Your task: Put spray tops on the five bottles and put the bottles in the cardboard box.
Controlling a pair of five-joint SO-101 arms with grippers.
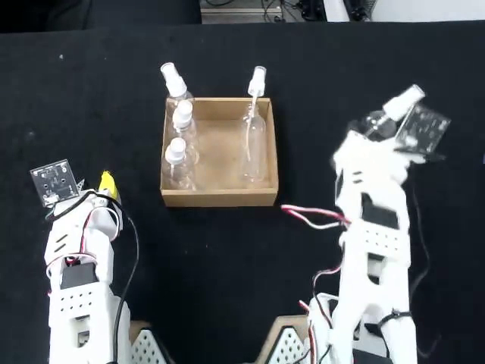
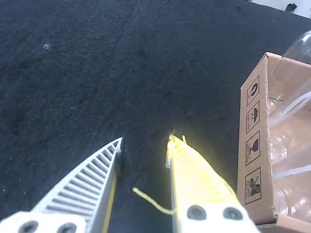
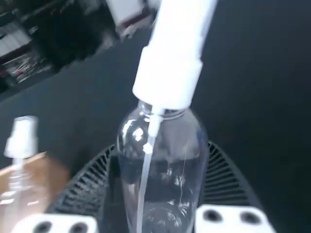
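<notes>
The cardboard box (image 1: pixel 220 199) sits mid-table. Three clear bottles with white spray tops (image 1: pixel 183 114) line its left wall, the farthest at the back left corner. A fourth capped bottle (image 1: pixel 255 144) stands by the right wall. My right gripper (image 1: pixel 379 125) is raised to the right of the box, shut on another clear bottle (image 3: pixel 160 160) whose white spray top (image 3: pixel 175 58) sits on the neck. My left gripper (image 2: pixel 146 141) hovers low over the cloth, left of the box (image 2: pixel 252 145), open with nothing between its fingers; its yellow finger (image 1: pixel 108 182) shows from above.
Black cloth covers the table (image 1: pixel 227 265). Red and white wires (image 1: pixel 311 216) hang off the right arm near the box's front right corner. Clear bottles (image 2: pixel 291 97) rise above the box wall close to the left gripper.
</notes>
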